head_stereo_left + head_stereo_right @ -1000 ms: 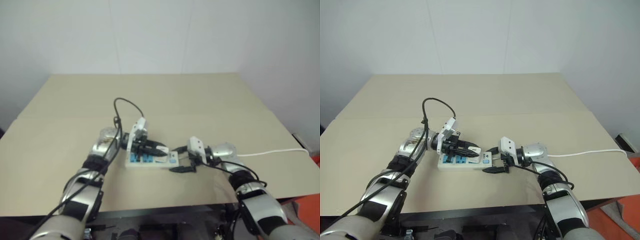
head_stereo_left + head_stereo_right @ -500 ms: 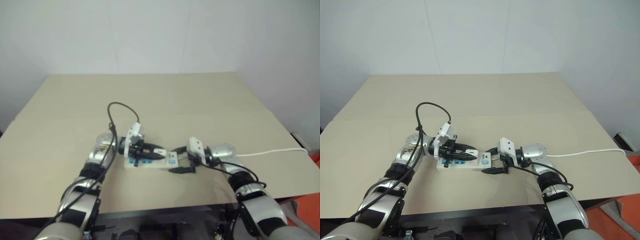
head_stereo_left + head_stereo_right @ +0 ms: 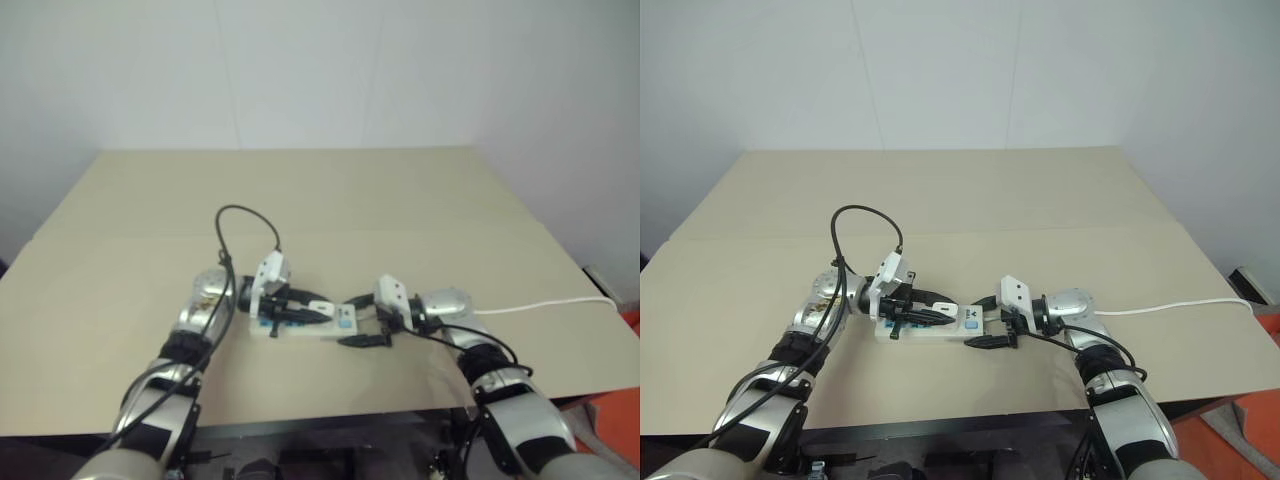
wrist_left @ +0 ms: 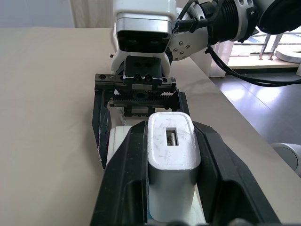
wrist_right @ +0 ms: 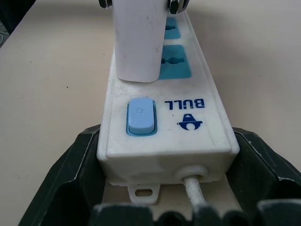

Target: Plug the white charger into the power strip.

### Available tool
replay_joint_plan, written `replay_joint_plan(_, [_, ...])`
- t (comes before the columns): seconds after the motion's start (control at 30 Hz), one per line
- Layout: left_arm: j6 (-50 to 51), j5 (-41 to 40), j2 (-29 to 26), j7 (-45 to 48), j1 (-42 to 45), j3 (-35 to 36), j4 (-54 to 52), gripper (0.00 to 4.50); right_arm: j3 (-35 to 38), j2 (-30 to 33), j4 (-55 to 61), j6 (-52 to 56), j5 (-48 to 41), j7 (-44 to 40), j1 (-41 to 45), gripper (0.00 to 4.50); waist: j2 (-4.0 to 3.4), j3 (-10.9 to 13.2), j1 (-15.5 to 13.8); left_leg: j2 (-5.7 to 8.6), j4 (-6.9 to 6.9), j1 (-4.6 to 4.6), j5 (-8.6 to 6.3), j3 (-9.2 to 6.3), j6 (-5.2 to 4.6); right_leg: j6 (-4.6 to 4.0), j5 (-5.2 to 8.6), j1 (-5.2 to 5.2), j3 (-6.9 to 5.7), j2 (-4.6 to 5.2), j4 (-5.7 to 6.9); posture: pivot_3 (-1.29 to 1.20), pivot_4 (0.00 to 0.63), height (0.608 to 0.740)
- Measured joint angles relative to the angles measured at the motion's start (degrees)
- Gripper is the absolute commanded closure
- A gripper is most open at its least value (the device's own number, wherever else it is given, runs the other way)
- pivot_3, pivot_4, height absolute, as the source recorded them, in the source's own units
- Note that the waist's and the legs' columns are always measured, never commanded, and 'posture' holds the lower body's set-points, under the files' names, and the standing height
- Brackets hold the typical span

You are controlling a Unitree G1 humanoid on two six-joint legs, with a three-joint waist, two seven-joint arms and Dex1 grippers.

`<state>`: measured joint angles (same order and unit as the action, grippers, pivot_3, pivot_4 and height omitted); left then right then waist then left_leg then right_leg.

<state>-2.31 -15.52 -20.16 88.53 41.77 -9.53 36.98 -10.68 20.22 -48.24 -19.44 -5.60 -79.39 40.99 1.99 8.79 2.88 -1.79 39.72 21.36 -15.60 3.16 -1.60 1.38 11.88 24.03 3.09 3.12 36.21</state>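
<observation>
Charger held over the strip, strip braced at its cord end.

We find the left claw (image 4: 171, 188) pinching the white charger (image 4: 172, 165) between its black fingers, the charger standing on the power strip (image 5: 162, 122) just left of the blue switch (image 5: 141, 116); whether it is fully seated we cannot tell. The right claw (image 5: 164, 188) is spread around the strip's right end, one finger on each side. The strip lies near the front middle of the tan bench (image 3: 330, 200). Its thin white cord (image 3: 550, 304) runs right along the bench. A black cable (image 3: 235, 225) loops above the left wrist.
</observation>
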Motion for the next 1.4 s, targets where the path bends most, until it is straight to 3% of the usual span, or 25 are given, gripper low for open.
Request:
replay_joint_plan(0.03, [0.34, -0.02, 0.00, -0.11, 0.01, 0.00, 0.00, 3.48, 0.00, 0.01, 0.00, 0.00, 0.00, 0.04, -0.03, 1.08, 0.01, -0.02, -0.03, 0.00, 0.00, -0.01, 0.00, 0.00, 0.00, 0.00, 0.00, 0.00, 0.00, 0.00, 0.00, 0.00, 0.150, 0.740])
replay_joint_plan(0.33, [3.46, 0.10, -0.54, -0.51, -0.98, 0.39, 1.31, 0.51, 0.09, 0.23, 0.35, 0.05, -0.10, 0.38, -0.47, 1.08, -0.02, -0.13, -0.23, 0.00, -0.02, -0.02, 0.00, 0.06, 0.00, 0.00, 0.00, 0.01, 0.05, 0.00, -0.01, 0.00, 0.150, 0.740])
replay_joint_plan(0.4, [3.42, 0.12, -0.60, -0.27, -1.15, 0.43, 1.01, 0.03, 0.07, 0.22, 0.39, 0.05, -0.10, 0.38, -0.47, 1.08, -0.02, -0.13, -0.22, 0.00, -0.03, -0.02, 0.00, 0.06, 0.00, 0.00, 0.00, 0.02, 0.05, -0.01, -0.01, 0.00, 0.150, 0.740])
replay_joint_plan(0.53, [4.89, -0.47, -1.58, 0.39, -2.05, 0.62, -0.98, 0.03, 0.03, 0.21, 0.52, 0.07, -0.10, 0.40, -0.46, 1.08, -0.02, -0.13, -0.16, -0.01, -0.03, 0.00, 0.00, 0.07, 0.00, 0.00, 0.00, 0.05, 0.08, -0.01, -0.01, 0.00, 0.150, 0.740])
replay_joint_plan(0.83, [12.81, -5.90, -12.20, 2.17, -4.40, 6.77, -11.70, 0.03, 0.27, 0.50, 1.04, 1.30, -0.29, 0.12, -0.69, 1.08, -0.02, -0.12, -0.27, -0.08, -0.04, 0.04, 0.00, 0.05, 0.00, 0.00, 0.00, 0.10, 0.07, 0.03, -0.03, 0.00, 0.150, 0.740])
replay_joint_plan(0.93, [13.87, -7.45, -15.02, 0.64, -7.09, 10.33, -14.65, 0.00, 0.12, 1.25, 1.07, 1.99, -0.05, -0.48, -0.71, 0.09, -0.03, -0.11, -0.29, -0.08, -0.08, 0.05, -0.01, 0.05, -0.01, 0.00, 0.00, 0.12, 0.07, 0.08, -0.07, 0.00, 0.150, 0.740])
replay_joint_plan(1.23, [17.73, -11.88, -20.46, -5.07, -22.18, 17.37, -27.65, 0.00, 0.73, 7.34, 6.75, 3.27, -1.03, -3.08, -3.44, 0.04, -0.07, 0.04, -0.79, -0.07, -0.07, 0.49, -0.02, -0.01, -0.03, 0.01, 0.00, 0.44, -0.08, 0.24, -0.13, 0.00, 0.150, 0.740])
replay_joint_plan(1.4, [19.82, -14.12, -24.59, -7.66, -28.13, 22.01, -33.02, 0.00, 3.63, 16.98, 19.00, 8.38, -6.06, -6.82, -8.73, 0.04, -0.12, 0.23, -0.93, -0.07, -0.06, 0.64, -0.02, -0.05, -0.03, 0.01, 0.00, 0.56, -0.14, 0.29, -0.17, 0.00, 0.150, 0.740])
